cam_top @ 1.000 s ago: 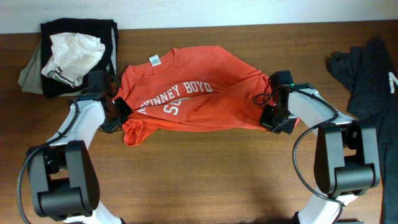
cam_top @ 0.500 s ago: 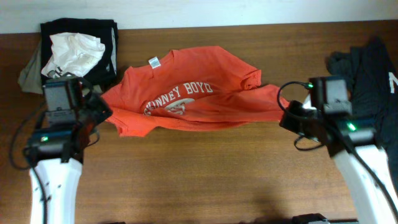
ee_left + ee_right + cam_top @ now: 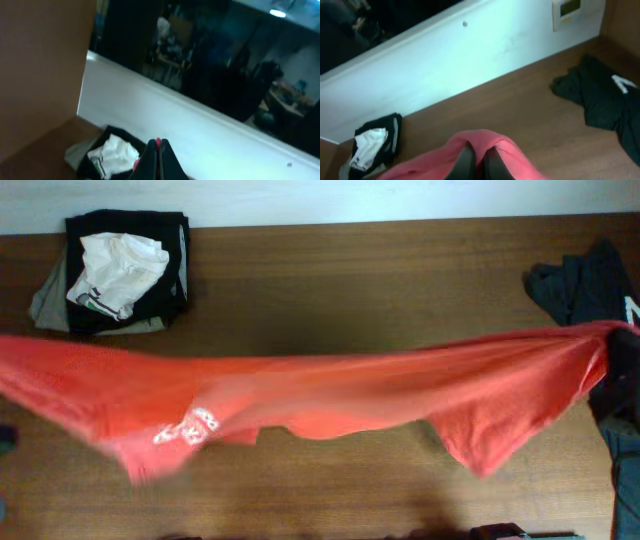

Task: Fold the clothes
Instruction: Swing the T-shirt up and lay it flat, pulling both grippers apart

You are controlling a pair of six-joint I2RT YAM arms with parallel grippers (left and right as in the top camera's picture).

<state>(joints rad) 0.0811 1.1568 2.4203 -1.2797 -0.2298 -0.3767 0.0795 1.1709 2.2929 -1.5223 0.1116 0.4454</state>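
Note:
The red-orange T-shirt (image 3: 330,385) with white lettering hangs stretched in the air across the whole table, blurred, with one sleeve drooping at the right. My left gripper (image 3: 158,146) is shut, with a sliver of red cloth (image 3: 136,162) between and beside its fingers. My right gripper (image 3: 480,147) is shut on a bunched fold of the shirt (image 3: 515,152). In the overhead view the left gripper is off the frame; the dark right gripper shows at the right edge.
A stack of dark folded clothes topped by a white garment (image 3: 120,265) sits at the back left; it also shows in the left wrist view (image 3: 112,155) and the right wrist view (image 3: 372,145). A crumpled dark garment (image 3: 580,290) lies at the back right.
Both arms have risen and pulled far apart. The shirt, which lay on the table, is now lifted and stretched taut between the grippers.

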